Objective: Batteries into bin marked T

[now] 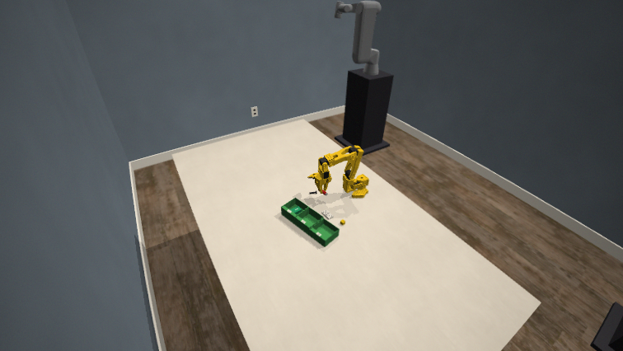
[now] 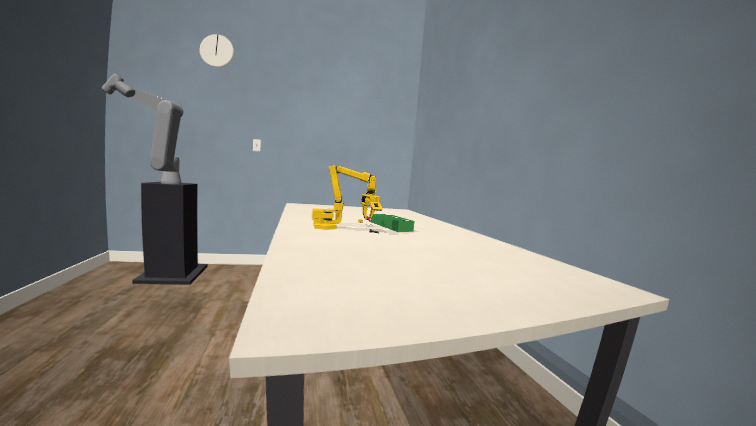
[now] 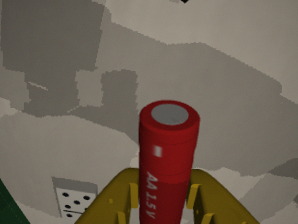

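My gripper [image 1: 323, 190] [image 2: 368, 216] [image 3: 163, 196] is shut on a red AA battery [image 1: 325, 192] [image 2: 369, 218] [image 3: 167, 155]. In the wrist view the battery's flat grey end points away from the jaws. The battery is held a little above the table, on the arm's side of the green bins [image 1: 302, 225] [image 2: 404, 226]. The bins stand in a joined row of three compartments with small white labels, too small to read. A small teal thing [image 1: 297, 209] lies in the end compartment at the upper left in the top view; what it is cannot be told.
A white domino [image 1: 326, 214] [image 3: 75, 200] lies beside the middle of the bin row. A small yellow cube [image 1: 342, 222] [image 2: 360, 220] lies farther along. A small black thing [image 1: 312, 192] [image 2: 374, 231], like a bolt, lies near the gripper.
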Tool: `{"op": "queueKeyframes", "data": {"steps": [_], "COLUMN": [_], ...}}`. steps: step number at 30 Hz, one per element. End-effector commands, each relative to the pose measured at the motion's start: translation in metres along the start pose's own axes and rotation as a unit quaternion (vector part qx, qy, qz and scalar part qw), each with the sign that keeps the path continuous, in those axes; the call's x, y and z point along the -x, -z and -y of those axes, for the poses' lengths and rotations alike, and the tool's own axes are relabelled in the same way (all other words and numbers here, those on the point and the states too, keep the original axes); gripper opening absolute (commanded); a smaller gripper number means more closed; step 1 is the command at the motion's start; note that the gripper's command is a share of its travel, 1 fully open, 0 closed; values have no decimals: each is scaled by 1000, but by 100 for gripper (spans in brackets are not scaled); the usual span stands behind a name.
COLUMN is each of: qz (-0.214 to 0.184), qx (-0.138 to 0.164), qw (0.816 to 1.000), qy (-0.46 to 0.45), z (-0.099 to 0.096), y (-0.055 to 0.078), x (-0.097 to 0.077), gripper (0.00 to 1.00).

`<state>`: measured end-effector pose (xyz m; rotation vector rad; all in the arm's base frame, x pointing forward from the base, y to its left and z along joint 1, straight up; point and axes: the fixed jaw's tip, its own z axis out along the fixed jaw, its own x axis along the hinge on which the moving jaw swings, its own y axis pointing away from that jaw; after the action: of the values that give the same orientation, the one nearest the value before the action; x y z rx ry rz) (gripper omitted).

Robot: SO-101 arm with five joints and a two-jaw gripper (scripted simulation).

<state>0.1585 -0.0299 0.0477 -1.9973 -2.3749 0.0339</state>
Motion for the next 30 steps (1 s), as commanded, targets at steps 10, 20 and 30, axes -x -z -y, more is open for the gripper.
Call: {"op": "queueKeyframes", "data": {"steps": [10,20,30], "qz": [13,17,20], "qx": [30,35,37], "qw": [999,993,987], "qy": [34,114,158], "z": [-15,-32,-40], "y": [16,24,28], "x": [4,4,3], "gripper": [0,0,0]}}
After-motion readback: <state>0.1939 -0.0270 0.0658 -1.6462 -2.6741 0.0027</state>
